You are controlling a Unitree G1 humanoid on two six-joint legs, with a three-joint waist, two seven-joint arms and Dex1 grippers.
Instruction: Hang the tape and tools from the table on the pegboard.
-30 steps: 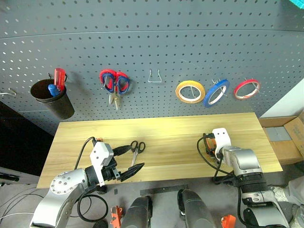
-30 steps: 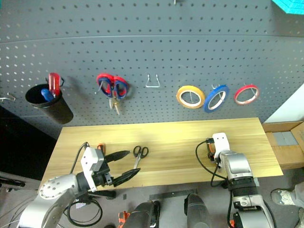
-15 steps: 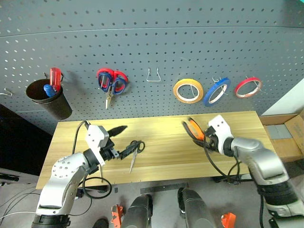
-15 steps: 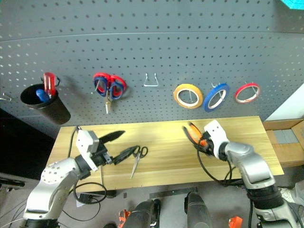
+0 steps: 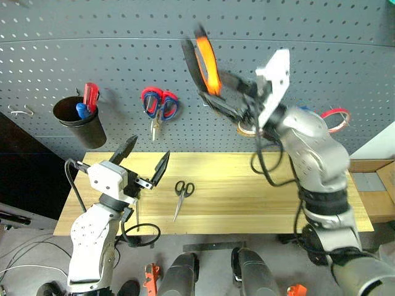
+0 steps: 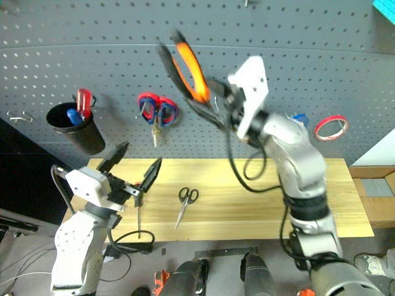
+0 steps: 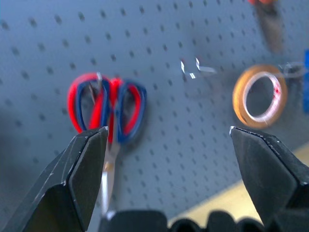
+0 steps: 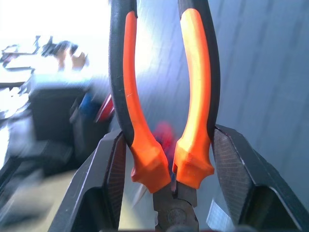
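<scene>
Orange-and-black handles were seen on the pliers. The pegboard was dark grey, dotted with holes; the table was pale yellowish, grained wood.

The right arm is reaching up in front of the robot, its wrist bent so that the right gripper is pointing up and toward the robot's left, its two black fingers clamping the pliers between them. The left arm is staying low with its elbow bent, the left gripper angling upward, its fingers spreading wide and gripping nothing.
</scene>
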